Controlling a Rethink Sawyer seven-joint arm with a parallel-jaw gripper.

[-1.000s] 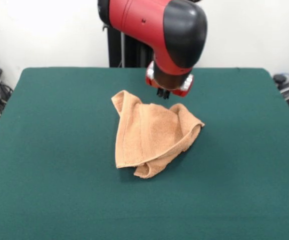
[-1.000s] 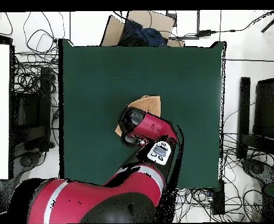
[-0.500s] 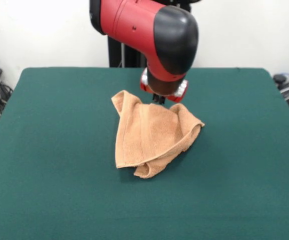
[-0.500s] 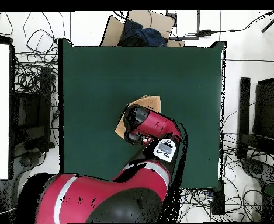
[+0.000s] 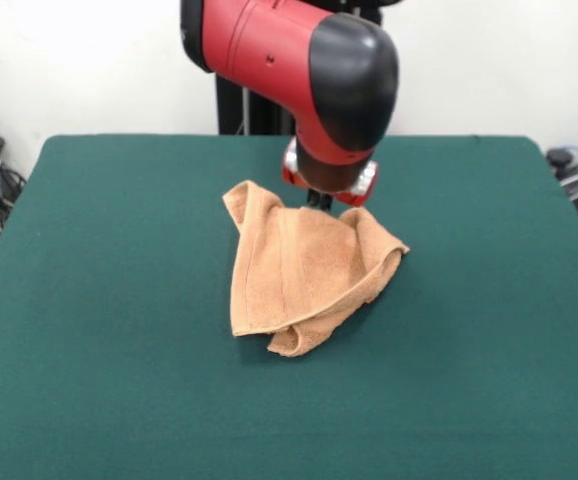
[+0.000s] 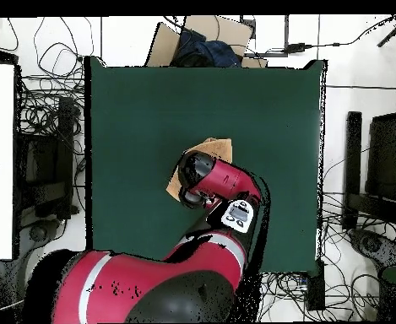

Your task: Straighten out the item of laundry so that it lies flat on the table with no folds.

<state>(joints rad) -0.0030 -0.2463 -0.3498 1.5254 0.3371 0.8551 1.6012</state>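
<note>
crumpled towel (image 5: 304,268) on green table (image 5: 89,300), hand (image 5: 318,199) at its far edge

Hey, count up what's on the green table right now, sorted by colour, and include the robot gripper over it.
Peach-orange: 1, the crumpled towel
Red and black: 1, the gripper at the towel's far edge
Dark green: 1, the table itself
Total: 3
</note>
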